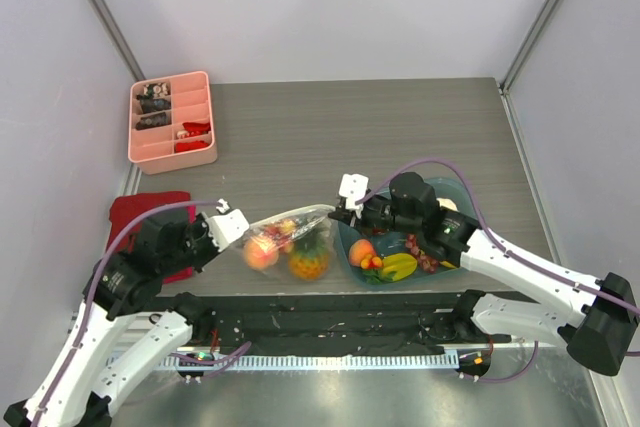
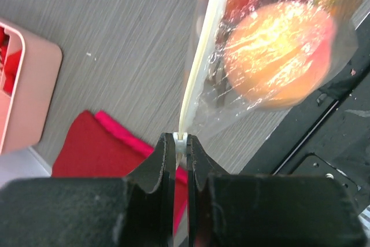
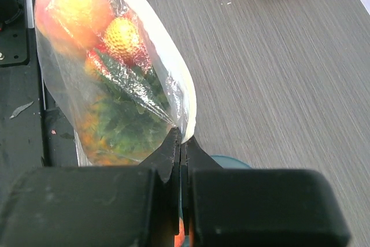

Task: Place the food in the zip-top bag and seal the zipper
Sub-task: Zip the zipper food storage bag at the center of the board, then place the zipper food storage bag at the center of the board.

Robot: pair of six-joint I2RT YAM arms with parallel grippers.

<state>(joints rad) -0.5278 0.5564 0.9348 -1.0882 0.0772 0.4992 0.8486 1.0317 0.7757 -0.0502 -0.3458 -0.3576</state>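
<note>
The clear zip-top bag (image 1: 290, 240) hangs stretched between my two grippers near the table's front edge. It holds a peach (image 1: 261, 253), an orange pineapple (image 1: 309, 262) and red berries. My left gripper (image 1: 238, 221) is shut on the left end of the whitish zipper (image 2: 196, 76). My right gripper (image 1: 340, 215) is shut on the zipper's right end (image 3: 188, 111). The peach (image 2: 277, 56) is at the top right of the left wrist view; the right wrist view shows the peach (image 3: 70, 10), a berry and the pineapple's green top (image 3: 124, 117). More food, a peach, star fruit and grapes, lies on the teal plate (image 1: 455, 192).
A pink compartment tray (image 1: 172, 119) stands at the back left. A red cloth (image 1: 140, 215) lies at the left under my left arm. The black base rail (image 1: 330, 317) runs along the near edge below the bag.
</note>
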